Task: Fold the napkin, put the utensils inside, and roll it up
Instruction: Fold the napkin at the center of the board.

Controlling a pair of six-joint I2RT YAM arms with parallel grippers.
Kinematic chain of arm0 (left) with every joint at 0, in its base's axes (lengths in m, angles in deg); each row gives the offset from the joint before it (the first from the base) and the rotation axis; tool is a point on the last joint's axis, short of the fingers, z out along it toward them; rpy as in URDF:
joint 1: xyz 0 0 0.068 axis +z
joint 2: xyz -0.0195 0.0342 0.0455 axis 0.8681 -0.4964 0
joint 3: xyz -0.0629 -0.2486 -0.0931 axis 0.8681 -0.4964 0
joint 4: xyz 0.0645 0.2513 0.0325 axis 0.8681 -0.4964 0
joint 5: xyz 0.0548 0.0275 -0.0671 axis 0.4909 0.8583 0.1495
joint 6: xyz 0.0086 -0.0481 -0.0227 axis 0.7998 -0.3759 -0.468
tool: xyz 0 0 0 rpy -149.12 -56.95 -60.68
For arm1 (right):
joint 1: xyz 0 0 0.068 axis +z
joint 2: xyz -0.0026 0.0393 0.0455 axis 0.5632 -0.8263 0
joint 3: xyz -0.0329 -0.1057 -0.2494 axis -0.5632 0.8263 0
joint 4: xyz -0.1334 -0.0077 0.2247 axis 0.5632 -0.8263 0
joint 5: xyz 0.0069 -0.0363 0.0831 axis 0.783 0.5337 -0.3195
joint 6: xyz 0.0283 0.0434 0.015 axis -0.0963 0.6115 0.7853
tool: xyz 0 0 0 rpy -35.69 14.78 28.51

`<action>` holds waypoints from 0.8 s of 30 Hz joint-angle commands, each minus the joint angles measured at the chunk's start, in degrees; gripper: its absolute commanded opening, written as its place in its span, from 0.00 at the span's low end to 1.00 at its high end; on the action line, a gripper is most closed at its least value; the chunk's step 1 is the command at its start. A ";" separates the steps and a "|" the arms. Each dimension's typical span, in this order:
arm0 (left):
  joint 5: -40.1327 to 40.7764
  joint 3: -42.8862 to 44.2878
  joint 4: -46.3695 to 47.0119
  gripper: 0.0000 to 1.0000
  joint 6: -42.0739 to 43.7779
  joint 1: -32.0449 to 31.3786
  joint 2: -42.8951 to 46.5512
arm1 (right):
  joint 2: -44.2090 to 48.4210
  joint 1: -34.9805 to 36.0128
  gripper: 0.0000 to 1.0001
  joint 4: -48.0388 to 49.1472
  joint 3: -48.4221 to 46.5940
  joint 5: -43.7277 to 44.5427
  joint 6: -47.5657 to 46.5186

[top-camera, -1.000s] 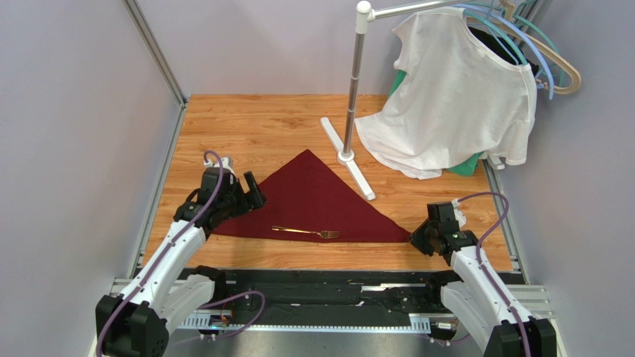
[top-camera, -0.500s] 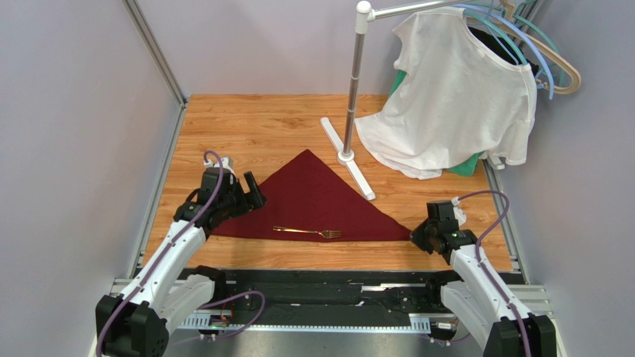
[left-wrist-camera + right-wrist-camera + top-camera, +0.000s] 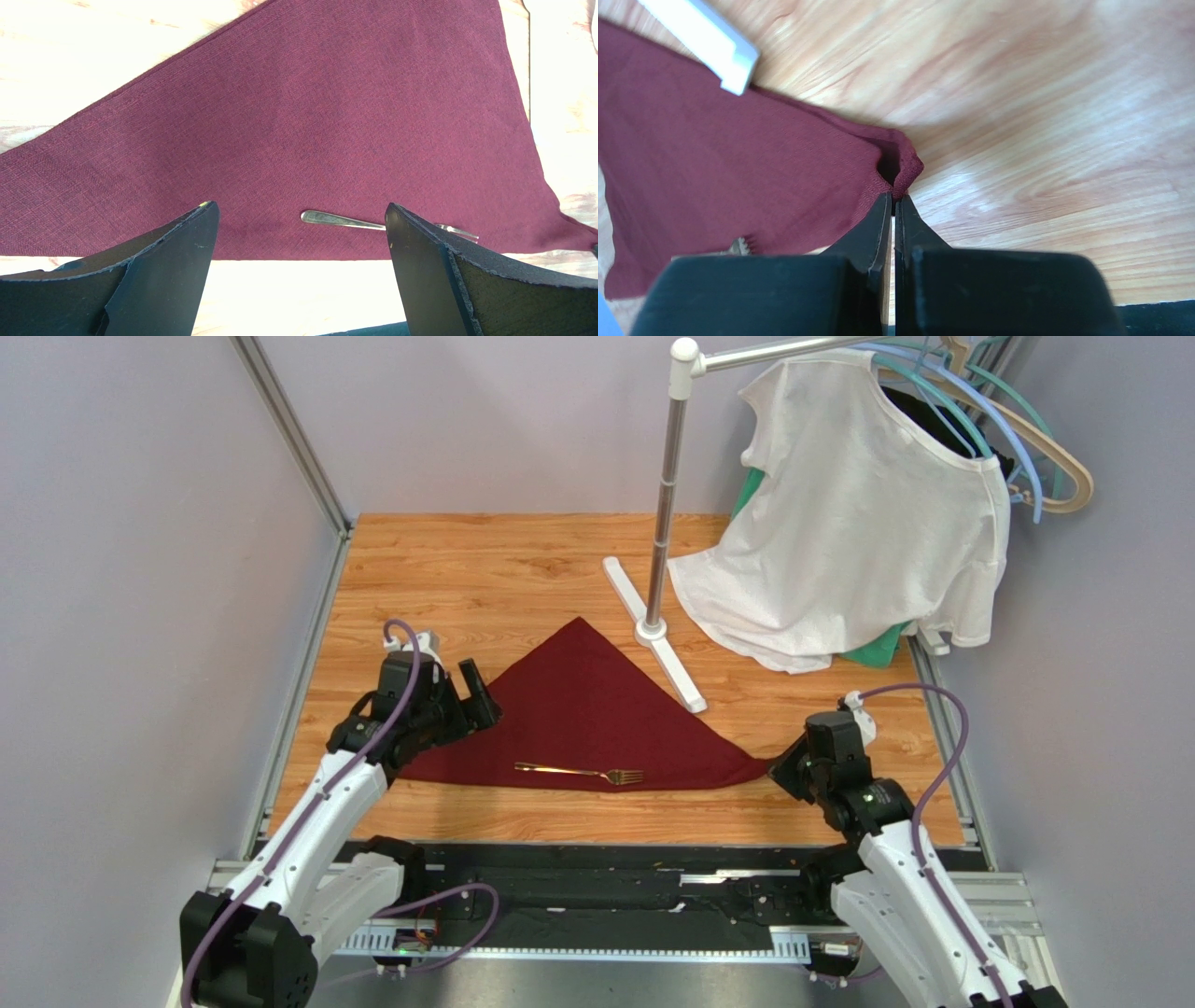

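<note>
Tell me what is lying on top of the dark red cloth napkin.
A slim metal fork lies on the dark red cloth napkin, near its front edge. The right hand pinches its corner. Whatever lies under the cloth is hidden.

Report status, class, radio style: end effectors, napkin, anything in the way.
Left end effector open above napkin. Right end effector shut on napkin's right corner. Fork on napkin. Rack foot beside far edge.
</note>
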State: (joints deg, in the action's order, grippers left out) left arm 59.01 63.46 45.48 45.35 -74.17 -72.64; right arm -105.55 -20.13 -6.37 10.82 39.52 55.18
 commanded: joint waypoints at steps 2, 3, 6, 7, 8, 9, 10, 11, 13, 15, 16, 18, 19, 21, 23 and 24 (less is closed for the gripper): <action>-0.95 0.20 -0.06 0.97 -0.55 0.13 0.75 | 0.00 8.23 0.00 3.45 -4.76 3.19 -1.78; -1.21 0.29 -0.23 0.97 -0.55 0.13 0.83 | -0.69 9.91 0.00 4.06 -5.28 5.03 -1.60; -2.26 1.34 -1.29 0.97 -0.03 0.13 1.01 | -2.71 15.89 0.00 6.61 -6.78 7.94 -1.07; -2.53 1.78 -1.64 0.97 0.06 0.13 1.27 | -4.03 17.39 0.00 7.23 -7.65 8.82 -0.99; -2.97 1.87 -1.90 0.97 0.15 0.13 1.62 | -4.74 20.27 0.00 8.02 -8.01 9.87 -0.90; -3.32 1.87 -2.08 0.97 0.24 0.13 1.89 | -5.35 21.61 0.00 8.46 -8.45 11.62 -0.81; -3.41 2.13 -2.60 0.97 0.33 0.13 2.06 | -6.75 22.92 0.00 8.90 -8.98 12.42 -0.90; -3.67 2.14 -2.87 0.97 0.41 0.13 2.50 | -7.37 25.55 0.00 9.69 -9.94 13.22 -0.81; -3.94 2.66 -3.74 0.97 0.59 0.13 3.12 | -8.87 27.94 0.00 10.31 -10.91 15.06 -0.90; -4.29 2.84 -4.27 0.97 0.94 0.13 3.99 | -10.89 31.10 0.00 11.62 -12.32 16.03 -1.16; -4.29 3.28 -4.89 0.97 1.12 0.13 4.26 | -11.42 32.07 0.00 12.06 -12.84 16.30 -1.25; -4.29 4.06 -5.59 0.97 1.64 0.13 4.96 | -13.26 34.71 0.00 13.56 -14.24 16.82 -1.68; -4.38 4.25 -6.38 0.97 1.91 0.13 5.14 | -14.14 35.50 0.00 14.17 -14.69 16.74 -1.95; -4.38 4.86 -6.74 0.97 2.78 0.13 5.58 | -16.68 37.61 0.00 16.10 -15.91 16.65 -2.91; -4.81 5.91 -7.70 0.97 3.49 0.13 5.67 | -18.45 39.36 0.00 18.38 -16.71 16.39 -3.79; -4.73 6.35 -8.05 0.97 4.27 0.13 5.58 | -20.54 39.81 0.00 19.18 -17.15 15.87 -4.06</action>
State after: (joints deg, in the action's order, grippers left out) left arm 55.40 66.24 39.29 46.79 -74.17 -67.87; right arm -122.42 17.29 5.76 -3.06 53.64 53.28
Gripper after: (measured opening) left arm 0.971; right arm 0.011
